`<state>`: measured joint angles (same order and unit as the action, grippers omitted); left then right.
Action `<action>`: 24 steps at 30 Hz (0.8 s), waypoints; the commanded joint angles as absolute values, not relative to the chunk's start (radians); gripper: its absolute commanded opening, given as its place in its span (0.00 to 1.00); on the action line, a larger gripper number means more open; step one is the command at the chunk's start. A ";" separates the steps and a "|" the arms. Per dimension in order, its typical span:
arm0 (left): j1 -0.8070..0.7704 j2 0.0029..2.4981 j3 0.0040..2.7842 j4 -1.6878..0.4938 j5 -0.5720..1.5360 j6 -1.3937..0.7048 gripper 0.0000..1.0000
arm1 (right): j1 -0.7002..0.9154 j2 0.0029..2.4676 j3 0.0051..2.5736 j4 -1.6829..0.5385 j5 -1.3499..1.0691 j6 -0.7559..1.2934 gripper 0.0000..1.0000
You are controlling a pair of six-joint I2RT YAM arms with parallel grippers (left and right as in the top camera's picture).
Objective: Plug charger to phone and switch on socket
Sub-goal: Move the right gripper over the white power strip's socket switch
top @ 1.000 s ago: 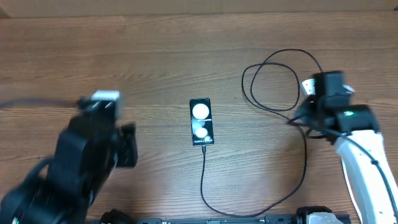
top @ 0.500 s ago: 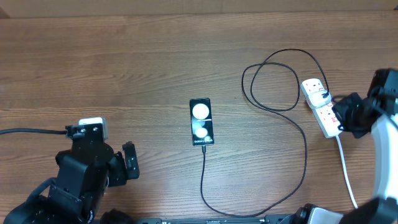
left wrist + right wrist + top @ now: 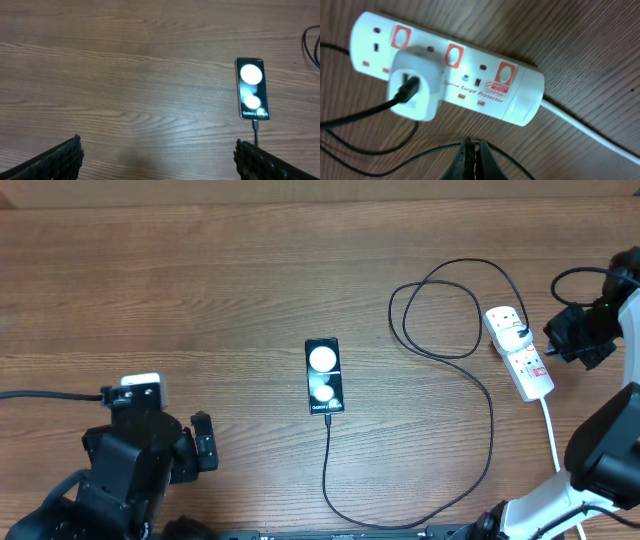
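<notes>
The phone (image 3: 323,375) lies flat at the table's middle, glossy face up with two white glares; it also shows in the left wrist view (image 3: 251,95). The charger (image 3: 490,430), a thin black cable, has its tip in the phone's near end (image 3: 255,126), loops right and runs up to a white adapter (image 3: 415,87) plugged into the socket (image 3: 520,352). The socket (image 3: 520,95) is a white strip with red switches. My right gripper (image 3: 472,152) is shut, just right of the strip (image 3: 572,335). My left gripper (image 3: 157,160) is open and empty, left of the phone (image 3: 203,445).
The strip's white cord (image 3: 553,445) runs toward the front edge at the right. The charger's loop (image 3: 440,310) lies on the wood behind and left of the strip. A black arm cable (image 3: 40,393) trails off the left edge.
My right arm has moved right, off the strip, which now shows in full. My left arm has drawn back toward the front left corner.
</notes>
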<state>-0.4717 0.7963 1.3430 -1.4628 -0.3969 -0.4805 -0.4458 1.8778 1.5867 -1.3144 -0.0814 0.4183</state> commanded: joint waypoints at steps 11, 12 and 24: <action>-0.477 0.687 1.343 -1.466 -0.456 -0.494 1.00 | -0.473 2.017 1.612 -1.261 -0.115 0.381 0.04; -0.476 0.678 1.343 -1.466 -0.461 -0.494 1.00 | -0.472 2.019 1.613 -1.256 -0.116 0.381 0.04; -0.327 0.528 1.343 -1.470 -0.479 -0.494 1.00 | -0.472 2.028 1.613 -1.195 -0.144 0.392 0.04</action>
<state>-0.3706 0.5697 1.3430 -1.4704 -0.4576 -0.4805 -0.4706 2.0212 1.5867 -1.2015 -0.1341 0.3885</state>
